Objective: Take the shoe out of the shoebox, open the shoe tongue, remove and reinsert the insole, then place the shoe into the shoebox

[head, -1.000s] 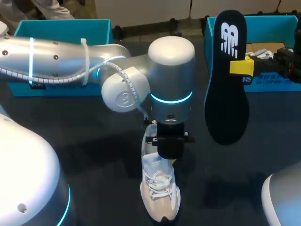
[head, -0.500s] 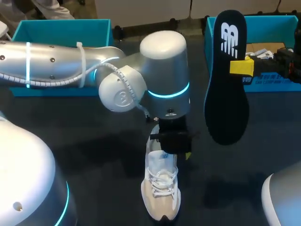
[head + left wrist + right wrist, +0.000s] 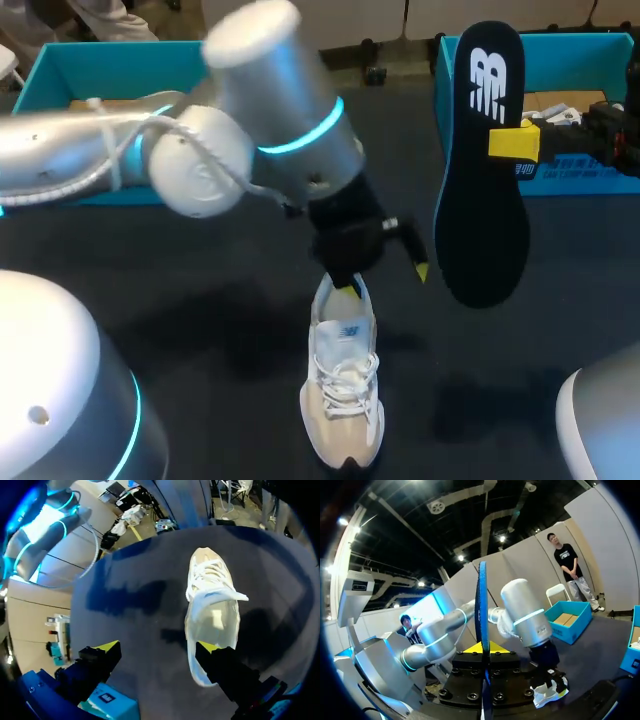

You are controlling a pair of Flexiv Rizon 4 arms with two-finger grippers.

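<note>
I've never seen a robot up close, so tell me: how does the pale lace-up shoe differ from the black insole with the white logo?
The cream lace-up shoe lies flat on the dark table; the black insole with a white logo stands upright in the air. The insole is clamped in the right gripper; the shoe is free, with the open left gripper by its heel. Both share a foot-shaped outline.

The head camera is looking down on the counter [image 3: 200, 290] from behind. The left wrist camera is sitting close above the shoe [image 3: 212, 615]; the right one is viewing it from farther off.
</note>
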